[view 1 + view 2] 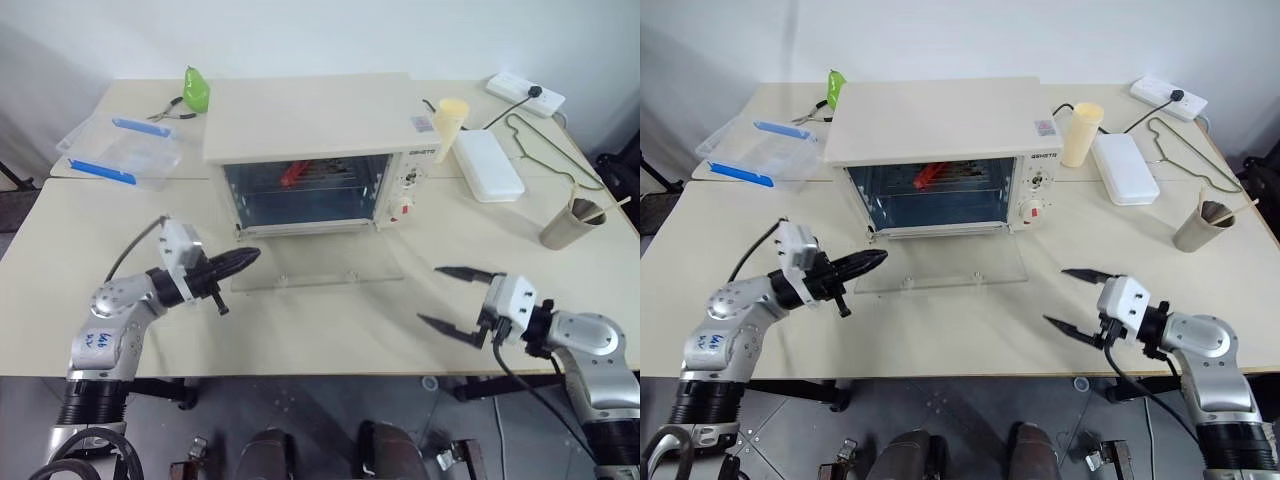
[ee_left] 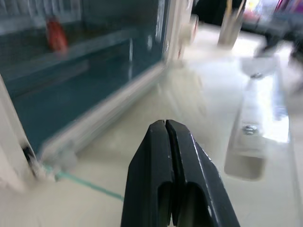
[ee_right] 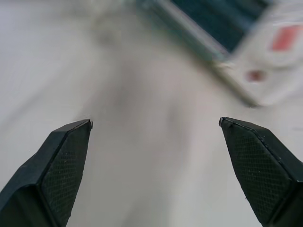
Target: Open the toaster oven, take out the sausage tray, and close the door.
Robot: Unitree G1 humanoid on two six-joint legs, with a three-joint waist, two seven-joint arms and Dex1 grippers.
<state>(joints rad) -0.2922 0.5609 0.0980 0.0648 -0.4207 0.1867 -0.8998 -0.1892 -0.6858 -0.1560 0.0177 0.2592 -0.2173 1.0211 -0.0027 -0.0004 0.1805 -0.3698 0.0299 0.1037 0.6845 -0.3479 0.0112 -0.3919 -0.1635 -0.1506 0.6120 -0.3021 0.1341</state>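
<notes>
No text is readable: the toaster oven [image 1: 310, 150] bears a brand mark (too small to decipher).

A cream table [image 1: 330, 320] is carrying the toaster oven [image 1: 310, 140] at upper centre, a clear plastic box [image 1: 120, 152] upper left, a flat white box [image 1: 487, 165] and metal cup [image 1: 570, 225] at right.

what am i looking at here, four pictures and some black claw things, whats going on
It is a two-armed humanoid robot at a table. Two pictures come from cameras in its head, looking down; the other two from a camera on each wrist, looking along the fingers. The left end effector is shut and holds nothing; the right end effector is open and empty. Between them, the toaster oven has its glass door folded down flat on the table. Something red, probably the sausage tray, sits inside.
</notes>
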